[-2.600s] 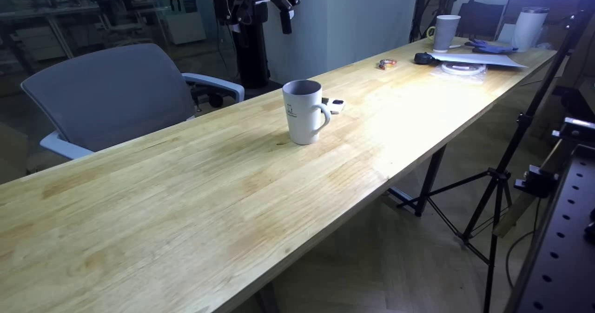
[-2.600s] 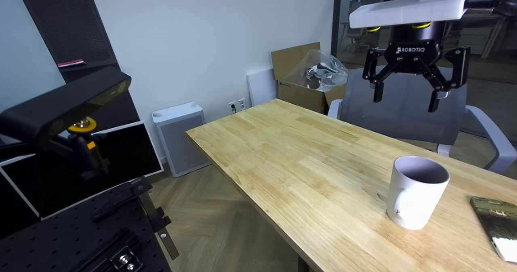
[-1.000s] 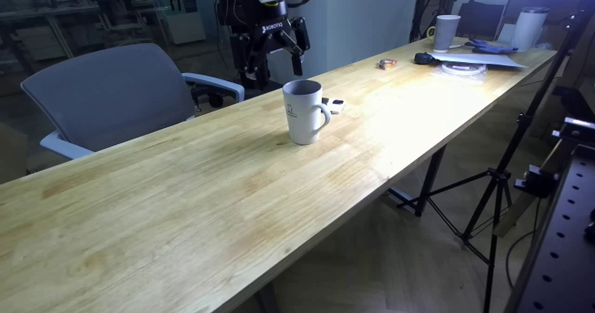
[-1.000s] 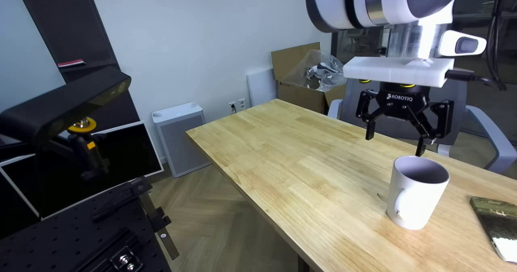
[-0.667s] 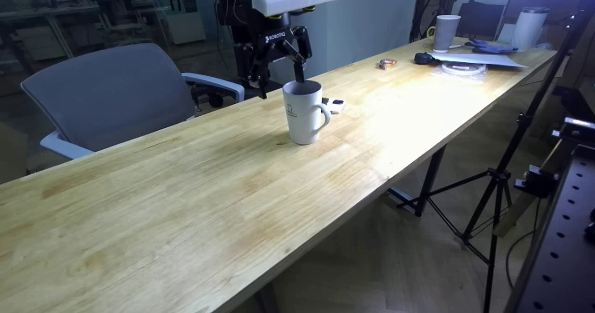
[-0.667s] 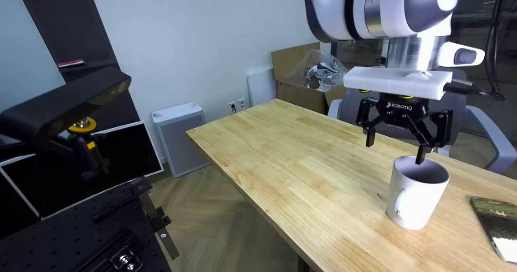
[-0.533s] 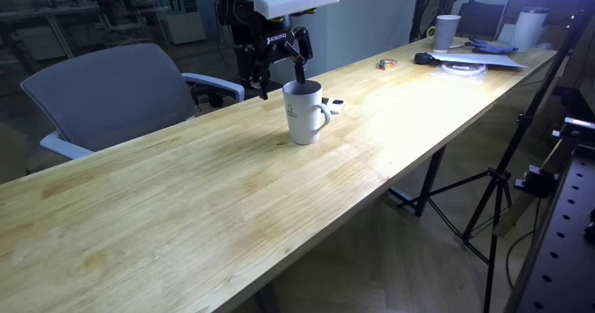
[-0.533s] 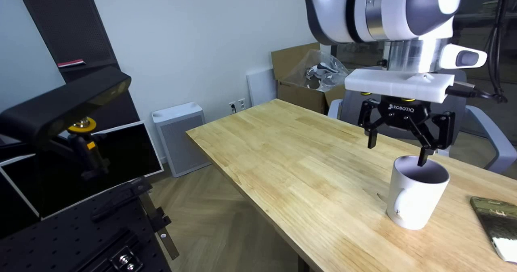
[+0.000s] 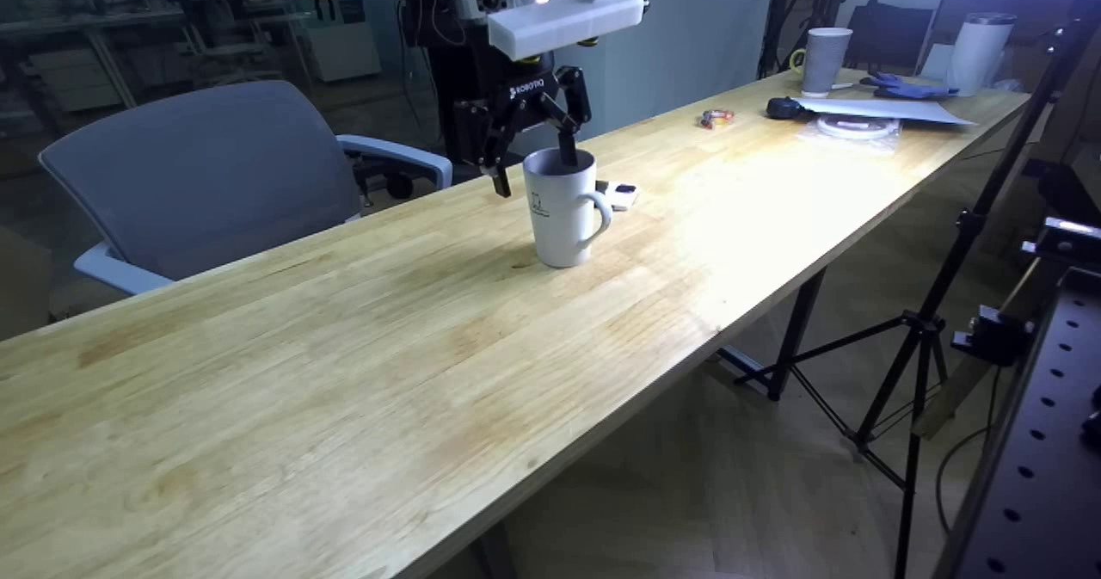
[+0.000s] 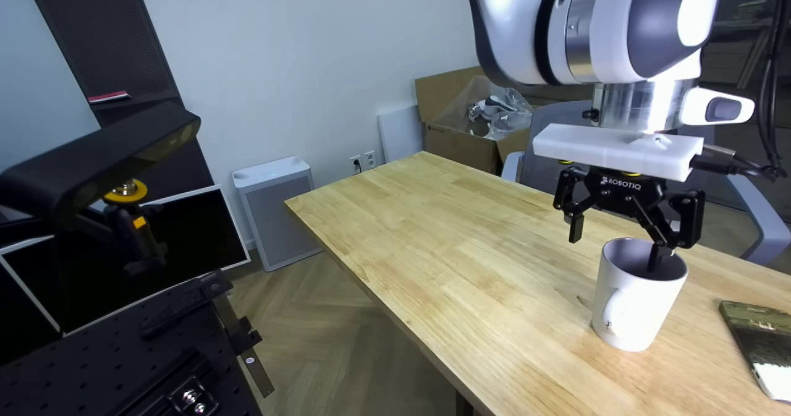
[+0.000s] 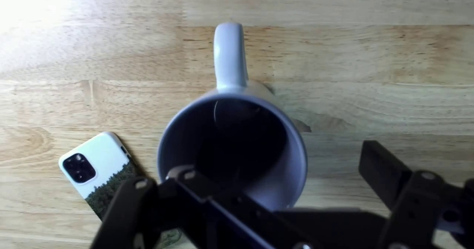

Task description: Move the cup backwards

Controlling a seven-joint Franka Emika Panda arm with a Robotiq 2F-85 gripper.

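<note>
One finger (image 10: 656, 260) of the gripper (image 9: 535, 176) is dipped into the mouth of the cup (image 10: 639, 301) while the second finger (image 10: 576, 227) is held outside it, over the table (image 9: 344, 347). The lining-up for a grasp is judged to be the step in hand, with no grip yet made. For the next move, a little more depth may be called for, so that more than the rim is caught; then the fingers need to be brought together on the wall before the cup is drawn back. Which way is meant by "backwards" is not settled by the views.

The fingers are spread wide and nothing is gripped: in both exterior views a gap is seen between the outer finger and the cup's side. Whether the inside of the cup is touched by the inner finger cannot be made out, that spot being hidden by the gripper in the wrist view. One stretch of the cup's wall, rather than the whole cup, is thus set between the fingers. The cup is stood upright on the table, with the phone (image 10: 757, 347) laid flat near it but apart. In the wrist view the handle (image 11: 228, 54) is pointed away from the gripper, clear of both fingers, and the phone is seen on the side opposite the outer finger. A sideways drift now could tip the cup.
</note>
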